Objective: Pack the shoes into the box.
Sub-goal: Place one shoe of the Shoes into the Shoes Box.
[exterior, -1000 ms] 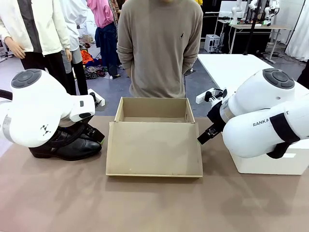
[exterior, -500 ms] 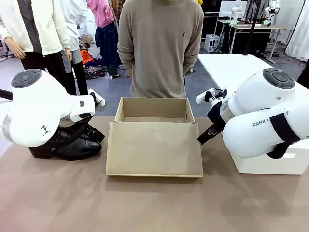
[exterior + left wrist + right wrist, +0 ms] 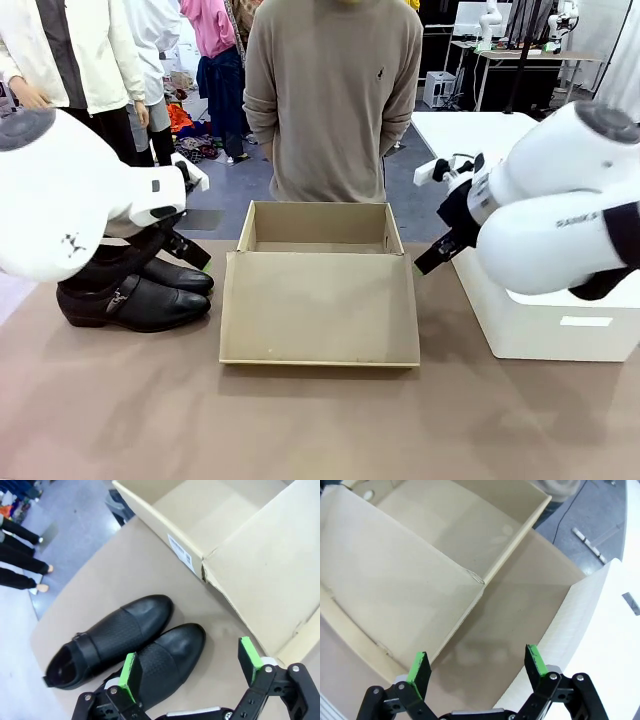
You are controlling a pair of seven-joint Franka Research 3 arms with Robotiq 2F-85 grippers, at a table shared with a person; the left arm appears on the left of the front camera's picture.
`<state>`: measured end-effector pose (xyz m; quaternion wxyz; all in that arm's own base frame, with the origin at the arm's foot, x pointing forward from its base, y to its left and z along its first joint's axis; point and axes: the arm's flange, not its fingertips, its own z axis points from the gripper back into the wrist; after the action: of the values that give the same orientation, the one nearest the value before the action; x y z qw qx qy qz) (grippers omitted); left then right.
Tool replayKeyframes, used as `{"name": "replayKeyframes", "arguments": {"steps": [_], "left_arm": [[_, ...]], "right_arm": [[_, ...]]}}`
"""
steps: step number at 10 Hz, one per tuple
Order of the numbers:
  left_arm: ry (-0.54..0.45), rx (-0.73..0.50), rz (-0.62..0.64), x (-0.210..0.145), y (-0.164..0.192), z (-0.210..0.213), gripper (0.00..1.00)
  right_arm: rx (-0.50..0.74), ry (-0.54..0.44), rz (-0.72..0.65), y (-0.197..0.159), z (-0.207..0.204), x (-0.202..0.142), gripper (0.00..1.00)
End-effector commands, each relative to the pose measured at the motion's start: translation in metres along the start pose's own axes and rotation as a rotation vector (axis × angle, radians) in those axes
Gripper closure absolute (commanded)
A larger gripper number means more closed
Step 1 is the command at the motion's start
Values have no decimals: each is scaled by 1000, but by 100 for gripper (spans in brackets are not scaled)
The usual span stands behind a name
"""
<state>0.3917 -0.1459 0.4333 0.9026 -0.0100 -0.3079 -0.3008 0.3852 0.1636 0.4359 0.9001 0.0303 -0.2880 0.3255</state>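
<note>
Two black glossy shoes [image 3: 135, 296] stand side by side on the table's left, toes pointing at the box. In the left wrist view both shoes [image 3: 125, 640] lie just beyond my left gripper [image 3: 190, 665], which hangs open above them and holds nothing. The tan cardboard box [image 3: 318, 232] sits at the table's middle with its flap lid [image 3: 318, 310] lying flat toward me. My left gripper [image 3: 190, 253] is above the shoes' toes. My right gripper [image 3: 437, 255] hovers open by the box's right side, and its own view looks down on the box [image 3: 445, 535].
A white box [image 3: 560, 315] stands at the table's right, close under my right arm, and appears as the white box [image 3: 600, 630] in the right wrist view. A person in a beige sweater [image 3: 332, 95] stands behind the cardboard box. The brown table front is bare.
Both arms have lifted upward. The left arm now leaves more of the shoes uncovered. Both grippers stayed open; shoes and box have not moved.
</note>
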Motion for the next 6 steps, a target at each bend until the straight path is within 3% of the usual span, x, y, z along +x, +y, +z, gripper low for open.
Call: {"name": "replayKeyframes", "arguments": {"steps": [1, 6], "left_arm": [[-5, -37, -78, 3, 14, 28, 0], [-162, -190, -182, -9, 42, 86, 0]], "right_arm": [[107, -24, 82, -15, 38, 2, 0], [300, -200, 195, -53, 105, -16, 0]]}}
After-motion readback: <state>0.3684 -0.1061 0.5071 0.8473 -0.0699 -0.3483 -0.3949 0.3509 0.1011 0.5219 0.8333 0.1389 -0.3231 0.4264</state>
